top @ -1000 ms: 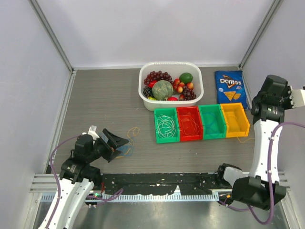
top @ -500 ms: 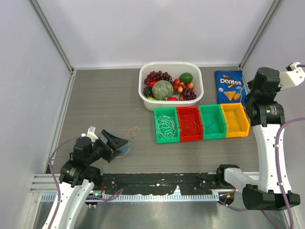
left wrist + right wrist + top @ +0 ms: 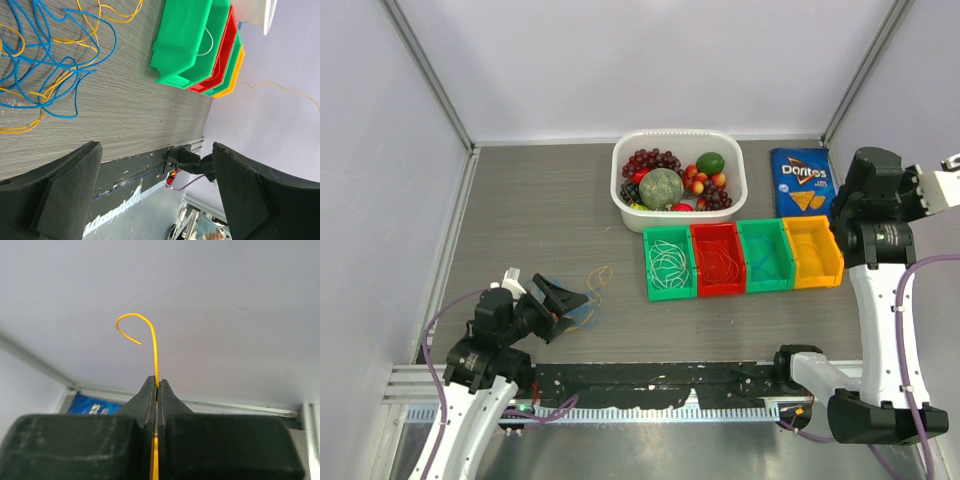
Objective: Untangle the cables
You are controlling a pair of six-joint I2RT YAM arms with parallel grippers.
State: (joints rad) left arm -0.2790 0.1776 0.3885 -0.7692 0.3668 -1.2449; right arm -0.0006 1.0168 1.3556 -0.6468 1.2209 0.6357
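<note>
The left gripper is held wide open, low over the table, near a blue and yellow tangle of cables. More cables are seen in the bins. A yellow cable is pinched between the closed jaws of the raised right gripper.

Surfaces, mostly plastic
Tabletop matt grey woodgrain; bins glossy moulded plastic; cables smooth, slightly shiny coating
</note>
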